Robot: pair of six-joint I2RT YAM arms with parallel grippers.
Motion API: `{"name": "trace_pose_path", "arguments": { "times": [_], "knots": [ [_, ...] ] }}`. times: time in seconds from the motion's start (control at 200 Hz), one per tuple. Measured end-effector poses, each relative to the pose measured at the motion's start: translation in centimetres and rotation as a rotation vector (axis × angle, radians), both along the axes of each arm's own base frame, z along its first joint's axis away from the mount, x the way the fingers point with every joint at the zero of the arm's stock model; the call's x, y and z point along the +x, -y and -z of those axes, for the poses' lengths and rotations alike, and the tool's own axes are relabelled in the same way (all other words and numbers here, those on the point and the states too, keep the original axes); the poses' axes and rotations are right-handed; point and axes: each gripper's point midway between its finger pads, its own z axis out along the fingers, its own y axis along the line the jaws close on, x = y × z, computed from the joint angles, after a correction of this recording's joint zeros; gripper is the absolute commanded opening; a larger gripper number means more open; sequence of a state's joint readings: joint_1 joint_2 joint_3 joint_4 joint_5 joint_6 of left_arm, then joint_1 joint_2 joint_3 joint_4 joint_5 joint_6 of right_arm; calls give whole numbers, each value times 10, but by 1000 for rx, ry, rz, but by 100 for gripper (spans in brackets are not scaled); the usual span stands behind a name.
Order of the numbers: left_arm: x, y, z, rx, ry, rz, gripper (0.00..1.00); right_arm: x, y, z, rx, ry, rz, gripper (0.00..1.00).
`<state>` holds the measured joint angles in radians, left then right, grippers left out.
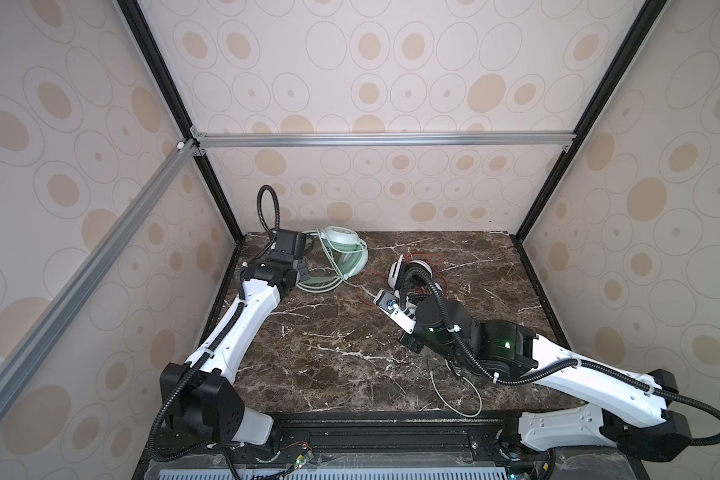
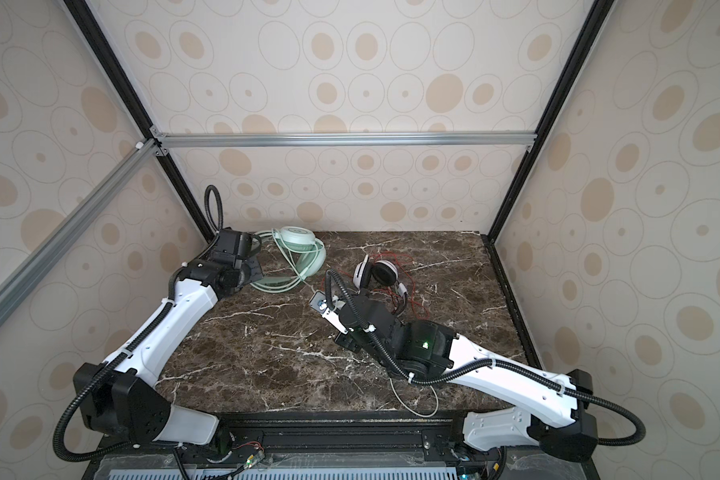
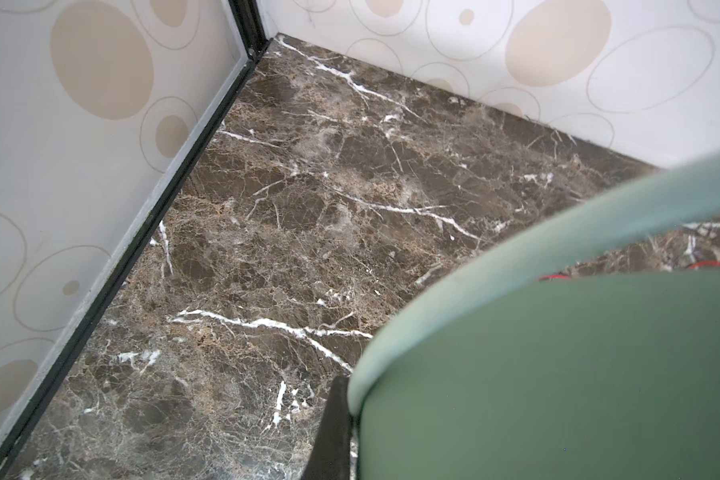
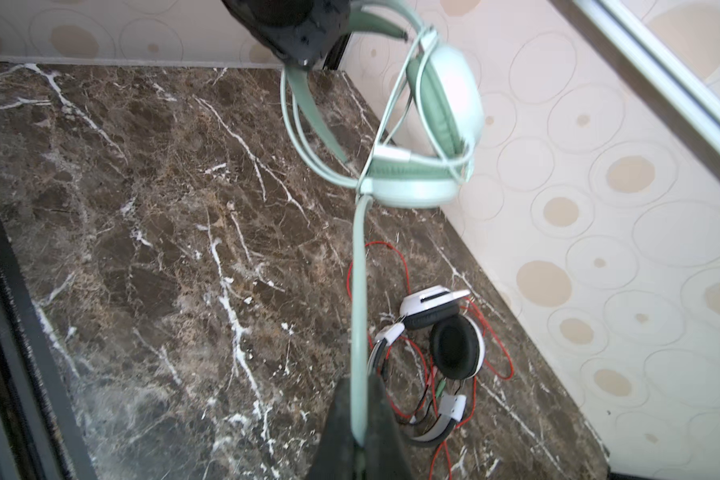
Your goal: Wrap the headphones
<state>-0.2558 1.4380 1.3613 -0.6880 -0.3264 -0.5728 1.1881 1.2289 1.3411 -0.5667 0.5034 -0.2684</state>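
Right wrist view: my right pincer [image 4: 360, 440] is closed on the pale green cable [image 4: 359, 291], which runs straight ahead to the mint headphones [image 4: 441, 137], clamped in my left pincer [image 4: 304, 58] at back-left.

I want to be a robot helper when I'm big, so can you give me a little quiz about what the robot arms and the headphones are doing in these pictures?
1. True or false: the white-and-black headphones lie on the table, and no gripper touches them.
2. Pick one. The right gripper is shut on: A) the pale green cable; B) the red cable; C) nothing at all.
3. Fill the gap: the mint green headphones are held by the ____ gripper.

Key: 1 true. 2 A. 3 left: the left gripper is shut on them.
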Motion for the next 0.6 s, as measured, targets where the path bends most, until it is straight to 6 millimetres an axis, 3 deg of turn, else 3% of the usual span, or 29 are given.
{"name": "trace_pose_path", "arguments": {
  "times": [0.305, 0.6],
  "knots": [
    [-8, 26, 25, 69, -69, 86, 0, 12, -29, -5, -128, 67, -60, 0],
    [-20, 79, 38, 56, -94, 250, 0, 30, -57, -10, -177, 108, -97, 0]
  ]
}}
